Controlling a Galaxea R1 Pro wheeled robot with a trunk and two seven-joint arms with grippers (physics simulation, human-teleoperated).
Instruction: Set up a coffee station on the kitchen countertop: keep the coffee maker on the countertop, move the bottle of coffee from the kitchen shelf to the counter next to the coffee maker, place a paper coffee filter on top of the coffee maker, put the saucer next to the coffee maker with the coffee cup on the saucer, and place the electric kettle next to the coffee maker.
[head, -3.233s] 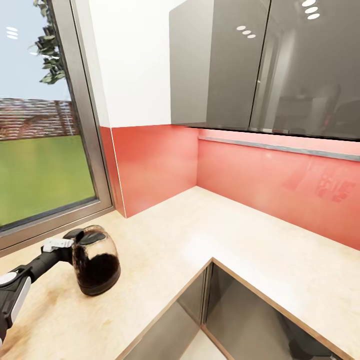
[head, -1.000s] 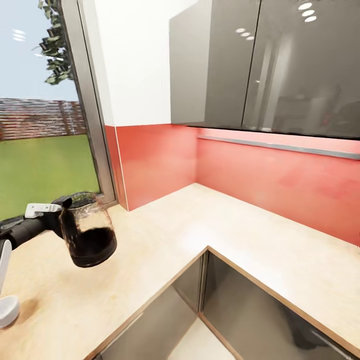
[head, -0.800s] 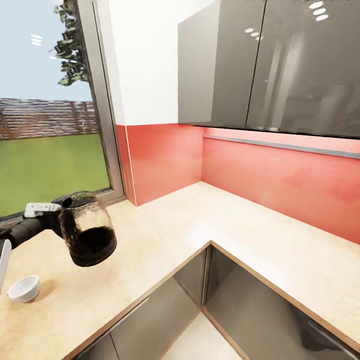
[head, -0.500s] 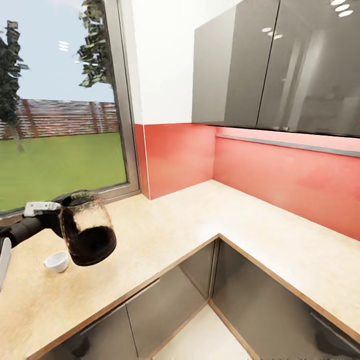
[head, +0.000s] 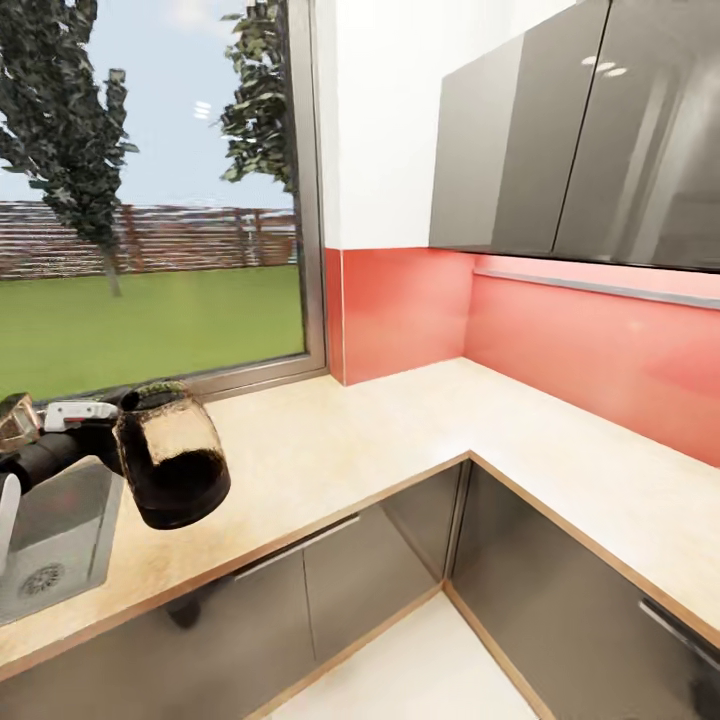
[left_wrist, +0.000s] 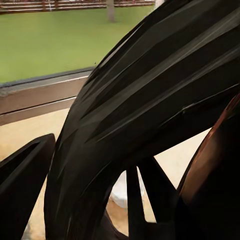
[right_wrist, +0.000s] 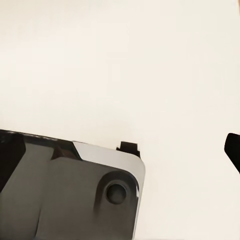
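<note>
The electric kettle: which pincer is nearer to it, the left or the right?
Left. The left pincer holds the electric kettle by its black handle, above the countertop. The right wrist view shows no kettle.

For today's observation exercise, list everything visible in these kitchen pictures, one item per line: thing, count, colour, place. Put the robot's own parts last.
Bulbous glass electric kettle: one, brownish-tinted with black handle, held in the air above the counter's front edge, beside the sink.
Light-wood kitchen countertop: one, beige, L-shaped, running under the window and along the red wall.
Inset steel sink: one, grey, at the left end of the counter.
Lower cabinet fronts: several, grey, below the counter.
Wall cabinets: two doors visible, glossy grey, upper right.
Backsplash: red, behind the counter.
Window: one, grey frame, showing lawn, trees and fence.
Left gripper: black and white, gripping the kettle's handle.
</note>
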